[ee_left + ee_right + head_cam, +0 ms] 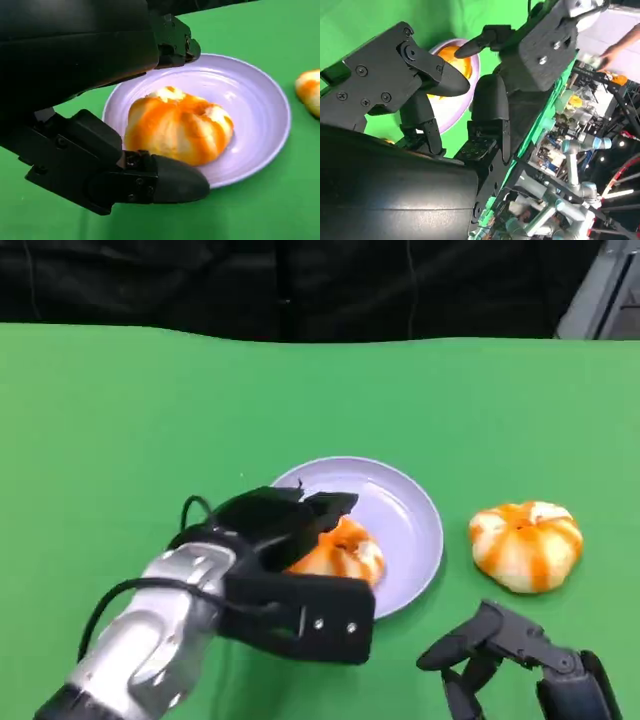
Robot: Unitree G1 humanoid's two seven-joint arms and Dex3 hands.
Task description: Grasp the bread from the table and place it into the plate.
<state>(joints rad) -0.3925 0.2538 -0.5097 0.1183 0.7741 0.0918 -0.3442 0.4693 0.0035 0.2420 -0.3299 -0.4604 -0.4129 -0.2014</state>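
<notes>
An orange-and-white streaked bread [345, 552] [175, 127] lies on the lilac plate [400, 510] [250, 90]. My left hand [280, 560] [75, 75] reaches over the plate's near left rim. Its fingers stand apart on either side of the bread; one fingertip [175, 182] lies close by the bread's lower edge, the other above it without touching. A second, similar bread [525, 545] [310, 90] sits on the green table, right of the plate. My right hand [510, 655] [420, 100] hovers at the near right, fingers mostly closed, holding nothing.
The green table [120, 440] stretches wide to the left and behind the plate, ending at a black backdrop [300, 280]. In the right wrist view a person's arm [620, 45] and lab equipment [570, 160] stand beyond the table edge.
</notes>
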